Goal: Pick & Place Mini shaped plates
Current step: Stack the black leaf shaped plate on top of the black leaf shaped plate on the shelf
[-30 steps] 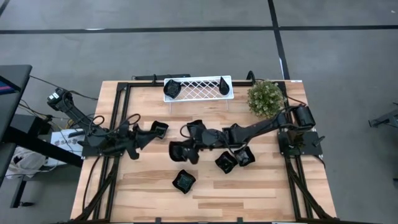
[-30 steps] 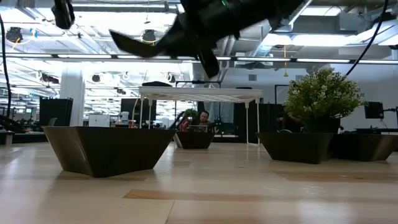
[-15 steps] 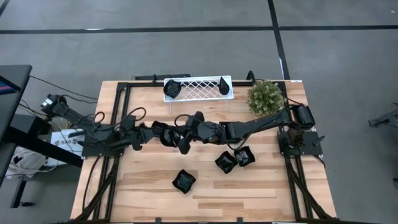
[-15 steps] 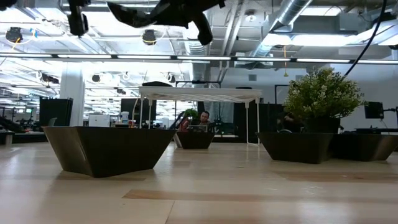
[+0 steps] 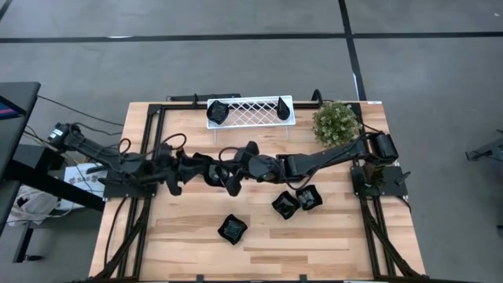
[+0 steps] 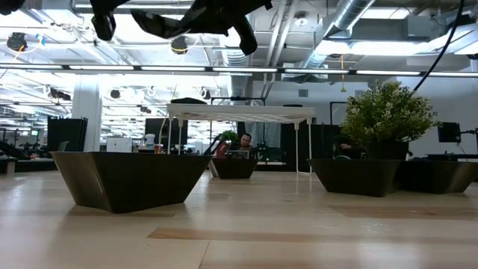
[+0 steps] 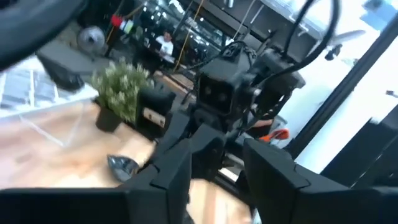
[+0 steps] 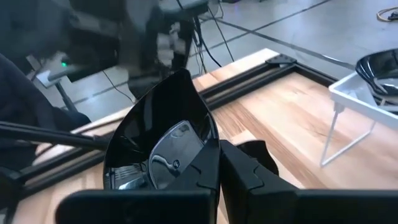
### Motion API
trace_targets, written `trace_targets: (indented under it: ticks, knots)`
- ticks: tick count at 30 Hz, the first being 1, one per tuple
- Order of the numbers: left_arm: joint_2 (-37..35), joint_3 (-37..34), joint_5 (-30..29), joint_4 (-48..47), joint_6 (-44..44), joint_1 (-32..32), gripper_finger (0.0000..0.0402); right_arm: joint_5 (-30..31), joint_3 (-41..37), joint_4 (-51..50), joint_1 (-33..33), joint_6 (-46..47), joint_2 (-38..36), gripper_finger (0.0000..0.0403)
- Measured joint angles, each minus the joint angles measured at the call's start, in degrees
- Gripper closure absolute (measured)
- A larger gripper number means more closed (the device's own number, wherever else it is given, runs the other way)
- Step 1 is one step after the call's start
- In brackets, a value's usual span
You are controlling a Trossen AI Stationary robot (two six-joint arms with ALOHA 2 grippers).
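High view shows the task partly done: the white tray (image 5: 250, 111) at the far edge of the counter (image 5: 330, 244) carries two small black plates, a squarish one (image 5: 218, 112) at its left end and a drop-shaped one (image 5: 283, 108) at its right end. Four more plates lie on the counter, one near the front (image 5: 234, 228), two close together (image 5: 285, 204) to the right of centre and one under the arms, left of centre, so I judge that most of the work is left. The two arms meet above the middle of the counter. The right claw (image 8: 219, 163) is closed on the rim of a drop-shaped plate (image 8: 158, 140) and holds it in the air. The left claw (image 7: 214, 171) is just beside it on the left, and its fingers (image 7: 168, 180) stand apart with nothing between them. For moving room, the way from the middle to the tray looks free, and the middle part of the tray is bare. The tray stands on thin legs, so a plate must come in over its rim. The green plant (image 5: 335, 123) is in the far right corner, near the right arm. Black rails (image 5: 153, 141) run along the sides of the counter, and the two arms are very close together, so I think they must part with care.
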Motion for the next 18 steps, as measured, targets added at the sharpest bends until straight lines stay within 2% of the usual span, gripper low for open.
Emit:
trace_targets:
  ticks: [2,6,11,18]
  knots:
    - [-1.10,0.00,-0.22,-0.02,3.13,0.00,0.0254,0.05,0.00,-1.25,0.00,0.01,0.00,0.0403]
    - [-3.29,0.02,-3.04,-5.53,2.39,-0.02,0.0257,2.38,0.00,-2.24,0.00,0.02,0.00,0.0403]
    - [-3.73,0.00,-3.89,-15.94,-9.34,-0.02,0.0263,2.68,0.00,-2.20,0.00,0.00,0.00,0.0403]
    - [-3.66,0.00,-3.62,-16.72,-19.99,-0.02,0.0264,4.17,0.00,-2.21,-0.04,0.02,0.00,0.0403]
